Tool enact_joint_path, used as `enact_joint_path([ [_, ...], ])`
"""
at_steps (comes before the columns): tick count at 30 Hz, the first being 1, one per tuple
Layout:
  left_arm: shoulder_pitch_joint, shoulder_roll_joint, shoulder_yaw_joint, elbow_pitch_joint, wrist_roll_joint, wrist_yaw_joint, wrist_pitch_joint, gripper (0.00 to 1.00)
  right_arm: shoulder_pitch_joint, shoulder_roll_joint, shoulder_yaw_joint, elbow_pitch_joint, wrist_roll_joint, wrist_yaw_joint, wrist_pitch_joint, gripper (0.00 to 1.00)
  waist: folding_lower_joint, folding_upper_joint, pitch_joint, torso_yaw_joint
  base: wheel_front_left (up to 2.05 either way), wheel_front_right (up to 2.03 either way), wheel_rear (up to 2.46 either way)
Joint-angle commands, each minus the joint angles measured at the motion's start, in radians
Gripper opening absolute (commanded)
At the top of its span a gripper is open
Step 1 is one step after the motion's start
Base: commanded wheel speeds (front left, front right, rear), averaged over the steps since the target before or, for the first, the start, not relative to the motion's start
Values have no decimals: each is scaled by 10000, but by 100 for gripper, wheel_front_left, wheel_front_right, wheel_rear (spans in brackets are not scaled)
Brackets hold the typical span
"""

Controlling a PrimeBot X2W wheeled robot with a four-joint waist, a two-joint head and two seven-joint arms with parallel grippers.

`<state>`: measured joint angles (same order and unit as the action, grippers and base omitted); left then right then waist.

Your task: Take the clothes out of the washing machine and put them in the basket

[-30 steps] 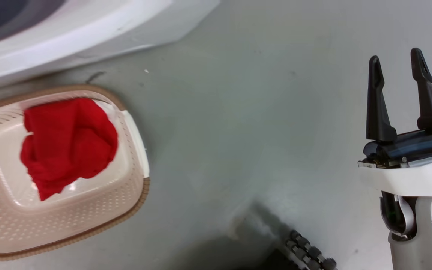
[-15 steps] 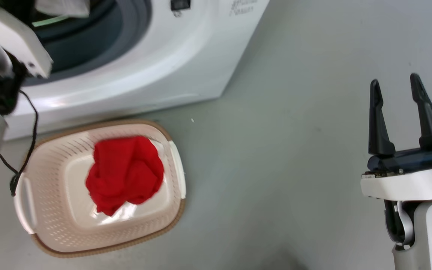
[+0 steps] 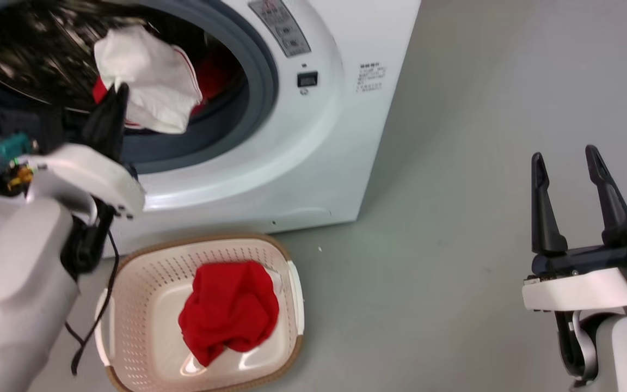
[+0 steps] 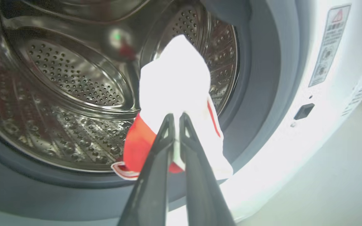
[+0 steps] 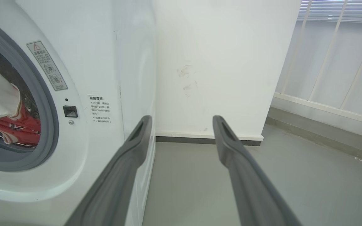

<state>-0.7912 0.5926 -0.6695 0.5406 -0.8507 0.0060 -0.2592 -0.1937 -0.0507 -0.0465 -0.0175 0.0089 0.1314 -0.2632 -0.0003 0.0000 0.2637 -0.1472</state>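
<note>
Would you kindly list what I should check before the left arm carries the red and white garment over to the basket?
1. Left tool shut on red and white garment: ok.
2. Cloth clear of the grey ring: cannot tell.
3. Basket before the washing machine, room beside red garment: ok.
4. Right tool open, apart from the machine: ok.
5. Drum emptied: not ok, red fabric inside.

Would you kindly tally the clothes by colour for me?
Red garments: 2, one in the basket, one in the drum.
White garments: 0, the white at the drum mouth is part of the red one there.
Total: 2.
</note>
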Motion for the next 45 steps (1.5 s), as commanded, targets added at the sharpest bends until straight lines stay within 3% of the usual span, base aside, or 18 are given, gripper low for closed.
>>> enact_joint_path([
  [1,371,102,191,-515,131,184,-67,0,201,10,-47,58,-2,-14,-24,100,3,0,-462,227,0,0,0],
  [14,3924,714,2221,-6076,1384,2126,-63,0,547,12,17,174,-63,-14,-23,100,3,0,-1199,457,0,0,0],
  [22,5585,480,3554,-7944,1713,2542,-64,0,519,12,18,187,34,-14,-23,100,3,0,-1207,386,0,0,0],
  [29,6596,364,3459,-7784,1250,2263,296,0,378,14,15,194,80,-14,-23,100,3,0,-1005,297,0,0,0],
  [34,6907,384,3007,-6906,991,2102,959,0,270,12,70,181,137,-14,-23,100,3,0,-709,142,0,0,0],
  [45,6275,-280,1619,-3047,462,802,2353,0,-127,14,159,22,212,-13,-23,100,3,0,507,-454,0,0,0],
])
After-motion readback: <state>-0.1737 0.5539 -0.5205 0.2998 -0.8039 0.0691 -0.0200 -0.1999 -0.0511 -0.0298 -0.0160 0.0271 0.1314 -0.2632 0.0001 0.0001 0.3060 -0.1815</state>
